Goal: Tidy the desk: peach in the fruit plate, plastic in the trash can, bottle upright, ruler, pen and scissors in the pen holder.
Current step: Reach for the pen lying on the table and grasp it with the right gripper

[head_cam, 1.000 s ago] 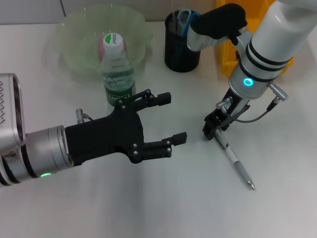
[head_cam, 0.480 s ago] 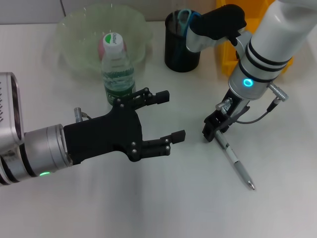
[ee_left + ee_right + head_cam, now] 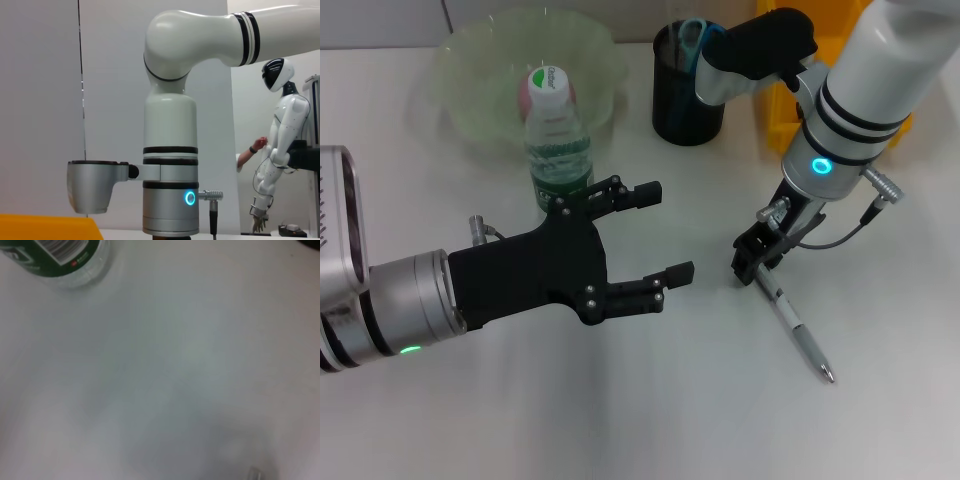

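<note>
Right end effector (image 3: 752,268) down at the white table (image 3: 650,410), black fingers pressed together on the upper end of the pen (image 3: 790,325). Pen lying on the table, tip pointing toward the near edge, the silver part free of the fingers.

Left end effector (image 3: 660,234) held above the table at the near left, fingers spread wide, nothing between them. Just behind it, water bottle (image 3: 557,140) standing upright, green label, white-and-green cap.

Behind the bottle, pale green fruit plate (image 3: 470,70) with the pink peach (image 3: 532,95) inside, partly hidden by the bottle cap.

Black pen holder (image 3: 682,95) at the far middle, blue-handled scissors (image 3: 692,38) standing in it. Yellow container (image 3: 775,105) beside the holder, mostly hidden behind the right arm.

In the right wrist view, only the bottom of the bottle, an edge of the black holder, the pen's end and bare table.
</note>
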Action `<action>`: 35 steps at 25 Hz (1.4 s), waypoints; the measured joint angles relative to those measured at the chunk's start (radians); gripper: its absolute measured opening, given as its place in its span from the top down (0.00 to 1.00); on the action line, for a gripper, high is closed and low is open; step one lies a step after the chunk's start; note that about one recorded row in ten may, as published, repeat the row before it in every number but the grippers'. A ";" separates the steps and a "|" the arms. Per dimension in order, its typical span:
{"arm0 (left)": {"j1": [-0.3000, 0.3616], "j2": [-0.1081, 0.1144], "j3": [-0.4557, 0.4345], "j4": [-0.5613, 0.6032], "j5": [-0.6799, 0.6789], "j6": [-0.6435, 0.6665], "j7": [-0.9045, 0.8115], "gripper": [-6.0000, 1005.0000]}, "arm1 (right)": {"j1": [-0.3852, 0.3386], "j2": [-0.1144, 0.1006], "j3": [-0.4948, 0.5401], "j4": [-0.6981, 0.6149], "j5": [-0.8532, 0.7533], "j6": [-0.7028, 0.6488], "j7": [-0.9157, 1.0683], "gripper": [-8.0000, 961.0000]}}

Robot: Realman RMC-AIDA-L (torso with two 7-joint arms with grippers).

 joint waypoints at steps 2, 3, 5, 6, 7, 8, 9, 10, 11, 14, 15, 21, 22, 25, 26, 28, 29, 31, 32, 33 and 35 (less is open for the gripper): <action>0.000 0.000 0.000 0.000 0.000 0.000 0.000 0.17 | -0.001 0.000 -0.007 0.000 0.000 0.000 0.000 0.58; 0.000 0.000 0.000 0.000 0.000 0.000 0.000 0.17 | -0.001 0.000 -0.013 -0.001 0.000 0.000 0.000 0.58; 0.000 0.000 0.000 0.000 0.000 0.000 0.000 0.17 | -0.003 0.000 -0.024 -0.004 -0.001 0.000 0.002 0.58; -0.001 0.000 0.000 0.000 0.000 0.000 0.000 0.17 | -0.003 0.000 -0.024 -0.004 -0.001 0.000 0.002 0.58; -0.001 0.000 0.000 0.000 0.000 0.000 0.000 0.17 | -0.003 0.000 -0.025 -0.004 -0.001 0.000 0.003 0.59; -0.001 0.000 0.000 0.000 0.000 0.000 0.000 0.17 | -0.004 0.000 -0.025 -0.004 0.000 0.001 0.003 0.59; -0.001 0.000 0.000 0.000 0.000 0.000 0.000 0.17 | -0.004 0.000 -0.025 -0.004 0.000 0.002 0.003 0.59; -0.001 0.000 0.000 0.000 0.000 0.000 0.000 0.17 | -0.005 0.000 -0.025 -0.005 0.002 0.002 0.003 0.59; -0.001 0.000 0.000 0.000 0.000 0.000 0.000 0.17 | -0.005 0.000 -0.025 -0.005 0.002 0.002 0.003 0.59; -0.001 0.000 0.000 0.000 0.000 0.000 0.000 0.17 | -0.007 0.000 -0.026 -0.008 0.004 0.003 0.003 0.61; -0.001 0.000 0.000 0.000 0.000 0.000 0.000 0.17 | -0.007 0.000 -0.026 -0.008 0.005 0.004 0.003 0.61; -0.001 0.000 0.000 -0.001 0.000 0.000 0.000 0.17 | -0.007 0.000 -0.026 -0.013 0.005 0.006 0.004 0.64; -0.001 0.000 0.000 -0.003 0.000 0.000 0.000 0.17 | -0.008 0.000 -0.026 -0.014 0.005 0.006 0.004 0.65; -0.003 0.000 0.000 -0.012 0.000 0.000 0.000 0.17 | -0.008 0.000 -0.026 -0.015 0.006 0.004 0.004 0.66; -0.003 0.000 0.000 -0.013 0.000 0.000 0.000 0.17 | -0.008 0.000 -0.026 -0.015 0.006 0.004 0.004 0.66; -0.003 0.000 0.000 -0.014 0.000 0.000 0.000 0.17 | -0.007 0.000 -0.026 -0.016 0.006 0.003 0.004 0.66; -0.004 0.000 0.000 -0.014 0.000 0.000 0.000 0.17 | -0.007 0.000 -0.026 -0.016 0.006 0.003 0.004 0.68; -0.004 0.000 0.000 -0.014 0.000 0.000 0.000 0.17 | -0.007 0.000 -0.026 -0.016 0.006 0.003 0.004 0.70; -0.003 0.000 0.000 -0.014 0.000 0.000 0.000 0.17 | -0.007 0.000 -0.026 -0.016 0.006 0.003 0.004 0.72; -0.003 0.000 0.000 -0.014 0.000 0.000 0.000 0.17 | -0.008 0.000 -0.026 -0.016 0.006 0.003 0.004 0.73; -0.003 0.000 0.000 -0.014 0.000 0.000 0.000 0.17 | -0.008 0.000 -0.026 -0.017 0.006 0.003 0.003 0.76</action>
